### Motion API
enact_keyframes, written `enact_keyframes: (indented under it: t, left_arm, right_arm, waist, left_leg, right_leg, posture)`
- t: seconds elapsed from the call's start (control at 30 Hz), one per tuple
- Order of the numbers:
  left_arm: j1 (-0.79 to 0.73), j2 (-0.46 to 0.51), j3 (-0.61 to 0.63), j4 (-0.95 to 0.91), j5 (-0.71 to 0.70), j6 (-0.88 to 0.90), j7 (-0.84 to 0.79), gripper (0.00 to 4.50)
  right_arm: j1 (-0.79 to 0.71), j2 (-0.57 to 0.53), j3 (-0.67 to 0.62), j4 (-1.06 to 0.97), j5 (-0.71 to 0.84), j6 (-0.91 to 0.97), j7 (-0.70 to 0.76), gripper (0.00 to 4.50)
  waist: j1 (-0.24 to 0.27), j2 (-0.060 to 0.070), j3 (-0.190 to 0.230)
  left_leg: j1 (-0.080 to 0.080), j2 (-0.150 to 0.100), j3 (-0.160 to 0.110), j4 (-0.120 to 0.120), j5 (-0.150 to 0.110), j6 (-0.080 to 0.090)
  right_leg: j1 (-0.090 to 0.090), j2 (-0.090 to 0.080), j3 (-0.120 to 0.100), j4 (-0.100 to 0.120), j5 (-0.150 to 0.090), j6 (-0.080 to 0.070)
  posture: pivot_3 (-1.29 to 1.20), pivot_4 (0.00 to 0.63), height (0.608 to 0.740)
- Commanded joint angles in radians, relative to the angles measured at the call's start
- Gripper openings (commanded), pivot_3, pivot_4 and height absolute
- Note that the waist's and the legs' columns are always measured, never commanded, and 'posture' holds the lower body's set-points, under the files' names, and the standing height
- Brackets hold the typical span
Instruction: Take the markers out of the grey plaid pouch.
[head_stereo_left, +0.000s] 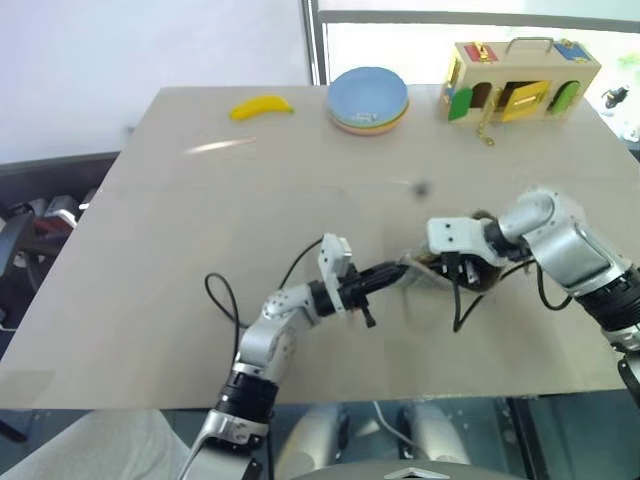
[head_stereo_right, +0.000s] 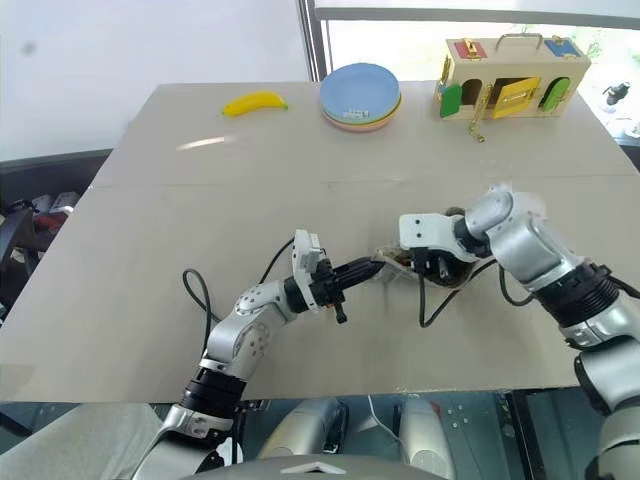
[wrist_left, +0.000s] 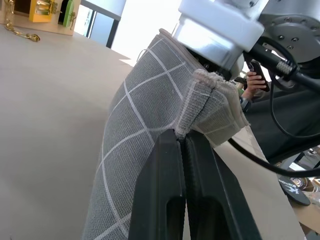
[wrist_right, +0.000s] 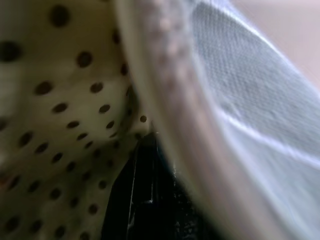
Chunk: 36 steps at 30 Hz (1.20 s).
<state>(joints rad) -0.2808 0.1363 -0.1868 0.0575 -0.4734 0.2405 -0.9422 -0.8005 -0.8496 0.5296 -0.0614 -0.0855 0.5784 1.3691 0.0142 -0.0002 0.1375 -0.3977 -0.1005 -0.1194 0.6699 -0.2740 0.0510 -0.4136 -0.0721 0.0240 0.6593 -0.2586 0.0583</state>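
Mid-table, my left gripper pinches a corner of the soft grey plaid fabric pouch. My right gripper reaches inside its dotted lining; I cannot tell its finger spread.

Beige table under daylight — white wall behind; bright window beyond

No readable text or labels anywhere.

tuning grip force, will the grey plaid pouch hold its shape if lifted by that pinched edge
Probably not. The grey plaid pouch looks like soft woven fabric, bunching where the left tool pinches it, so it should sag. Likely light, and the weave seems unlikely to slip.
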Motion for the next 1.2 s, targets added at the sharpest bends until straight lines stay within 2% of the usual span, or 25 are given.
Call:
enact_keyframes:
  t: [0.03, 0.33, 0.5, 1.03, 1.1, 1.2]
  left_arm:
    - [0.008, -0.002, 0.003, -0.020, -0.001, -0.008, -0.001, 0.00]
    - [0.006, -0.002, 0.005, -0.003, 0.004, -0.018, 0.000, 0.00]
    - [0.003, -0.004, 0.008, 0.001, 0.001, -0.017, 0.002, 0.00]
    - [-0.001, -0.011, -0.003, 0.010, 0.007, -0.022, -0.011, 0.00]
    - [0.000, -0.014, -0.006, 0.012, 0.008, -0.024, -0.011, 0.00]
    - [0.000, -0.019, -0.009, 0.014, 0.011, -0.027, -0.014, 0.00]
  right_arm:
    - [-0.020, -0.053, -0.098, -0.106, 0.047, 0.064, 0.033, 0.44]
    - [-0.014, -0.163, -0.202, -0.220, 0.129, 0.146, 0.041, 0.44]
    - [0.048, -0.231, -0.201, -0.237, 0.127, 0.120, 0.028, 0.44]
    - [0.180, -0.164, -0.140, -0.123, 0.094, 0.004, -0.054, 0.44]
    - [0.197, -0.150, -0.130, -0.086, 0.075, -0.030, -0.074, 1.48]
    - [0.210, -0.103, -0.124, -0.030, 0.043, -0.075, -0.127, 2.80]
  waist:
    - [0.000, 0.000, 0.000]
    - [0.000, 0.000, 0.000]
    - [0.002, 0.000, 0.000]
    - [-0.001, 0.000, 0.000]
    - [0.000, 0.000, 0.000]
    - [-0.002, 0.000, 0.000]
  left_leg:
    - [0.000, 0.000, 0.000, 0.000, 0.000, 0.000]
    - [0.000, 0.000, 0.000, 0.000, 0.000, 0.000]
    - [0.000, 0.000, 0.000, 0.000, 0.000, 0.000]
    - [0.000, 0.000, 0.001, 0.000, 0.000, 0.000]
    - [0.000, 0.000, 0.001, 0.000, 0.000, 0.000]
    - [0.001, 0.000, 0.001, 0.000, 0.000, 0.000]
  right_leg:
    - [0.000, 0.000, 0.000, 0.000, 0.000, 0.000]
    - [0.000, 0.000, 0.000, 0.000, 0.000, 0.000]
    - [0.000, 0.000, 0.000, 0.000, 0.000, 0.000]
    - [0.000, 0.000, 0.001, 0.000, 0.000, 0.000]
    - [0.000, 0.000, 0.001, 0.000, 0.000, 0.000]
    - [0.000, 0.000, 0.001, 0.001, 0.000, 0.000]
  posture:
    - [0.00, 0.150, 0.740]
    - [0.00, 0.150, 0.740]
    - [0.00, 0.150, 0.740]
    - [0.00, 0.150, 0.740]
    - [0.00, 0.150, 0.740]
    - [0.00, 0.150, 0.740]
